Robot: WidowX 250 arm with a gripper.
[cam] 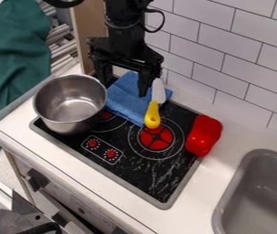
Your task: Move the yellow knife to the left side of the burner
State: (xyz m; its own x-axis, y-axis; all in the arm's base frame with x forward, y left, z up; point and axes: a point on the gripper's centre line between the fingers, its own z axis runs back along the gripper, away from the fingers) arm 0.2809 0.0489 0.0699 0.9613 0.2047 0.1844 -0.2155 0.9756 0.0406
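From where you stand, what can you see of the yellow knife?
The knife has a plastic-looking yellow handle and a pale blade. It lies across the blue cloth, blade toward the tiled wall, handle end at the right-hand red burner. The open gripper hangs close by the blade; whether they touch is unclear.
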